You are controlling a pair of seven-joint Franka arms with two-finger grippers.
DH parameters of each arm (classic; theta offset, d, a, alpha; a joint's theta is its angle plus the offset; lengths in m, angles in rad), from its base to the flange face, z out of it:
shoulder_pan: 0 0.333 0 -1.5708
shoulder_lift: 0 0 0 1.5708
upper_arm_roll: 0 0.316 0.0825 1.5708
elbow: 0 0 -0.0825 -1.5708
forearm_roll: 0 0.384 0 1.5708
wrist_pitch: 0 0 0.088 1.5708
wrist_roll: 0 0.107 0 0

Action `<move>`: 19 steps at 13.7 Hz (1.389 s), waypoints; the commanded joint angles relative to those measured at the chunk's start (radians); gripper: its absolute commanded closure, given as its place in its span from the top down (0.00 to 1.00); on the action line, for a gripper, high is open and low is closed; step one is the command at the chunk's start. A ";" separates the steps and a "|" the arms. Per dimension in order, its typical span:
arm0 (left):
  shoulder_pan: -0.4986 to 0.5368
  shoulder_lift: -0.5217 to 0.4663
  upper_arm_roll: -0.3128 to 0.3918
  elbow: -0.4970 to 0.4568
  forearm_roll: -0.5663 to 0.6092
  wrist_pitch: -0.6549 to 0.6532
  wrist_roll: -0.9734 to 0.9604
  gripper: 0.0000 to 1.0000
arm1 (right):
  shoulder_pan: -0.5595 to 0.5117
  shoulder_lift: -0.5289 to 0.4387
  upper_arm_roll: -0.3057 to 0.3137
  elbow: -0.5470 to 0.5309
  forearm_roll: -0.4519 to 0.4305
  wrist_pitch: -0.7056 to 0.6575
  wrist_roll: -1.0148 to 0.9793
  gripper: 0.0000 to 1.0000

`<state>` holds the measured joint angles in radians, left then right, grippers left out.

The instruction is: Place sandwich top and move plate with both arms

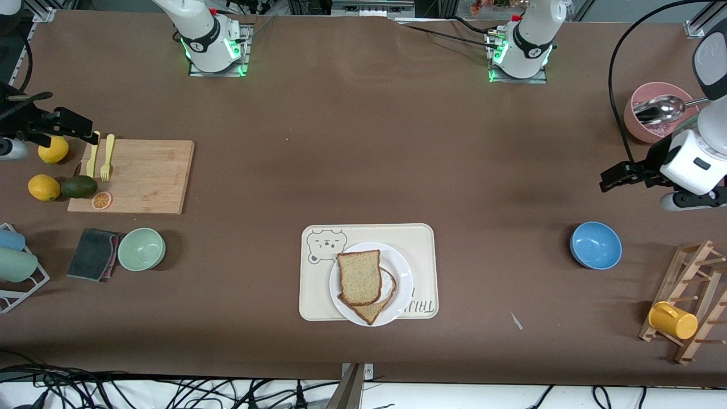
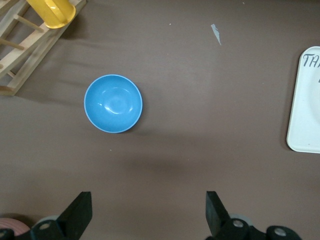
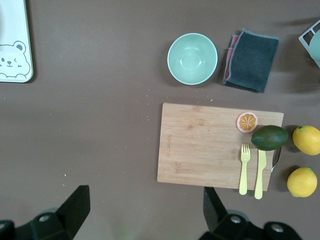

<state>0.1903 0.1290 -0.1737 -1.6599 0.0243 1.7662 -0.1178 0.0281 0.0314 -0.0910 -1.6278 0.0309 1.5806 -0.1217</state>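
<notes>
Speckled brown, the sandwich top [image 1: 359, 276] lies on another slice on the plate [image 1: 404, 275], which sits on the bear tray [image 1: 420, 238]. Left gripper [image 1: 616, 176] hangs over the surface near the blue bowl [image 1: 595, 245], fingers [image 2: 77, 212] wide; right gripper [image 1: 71, 126] over the cutting board [image 1: 145, 176], fingers [image 3: 75, 205] wide.

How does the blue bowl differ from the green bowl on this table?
The blue bowl is bright blue; the green bowl is pale mint. The blue bowl sits toward the left arm's end of the table, with bare table around it; the green bowl sits toward the right arm's end, right beside a folded dark cloth. Both are round, upright, empty and look about the same size.
</notes>
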 commanded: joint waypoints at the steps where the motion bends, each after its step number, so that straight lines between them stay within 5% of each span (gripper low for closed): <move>1: -0.096 -0.025 0.109 -0.017 0.003 -0.001 0.035 1.00 | -0.004 0.007 0.005 0.023 0.003 -0.010 0.000 1.00; 3: -0.146 -0.048 0.160 -0.011 -0.018 -0.002 0.036 1.00 | -0.004 0.007 0.005 0.023 -0.003 -0.010 0.000 1.00; 19: -0.149 -0.088 0.126 -0.008 -0.023 -0.001 0.018 1.00 | -0.005 0.007 0.005 0.023 0.003 -0.013 0.000 1.00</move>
<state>0.0407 0.0598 -0.0505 -1.6574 0.0211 1.7674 -0.1052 0.0282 0.0314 -0.0909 -1.6274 0.0309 1.5809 -0.1216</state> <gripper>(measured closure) 0.000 0.000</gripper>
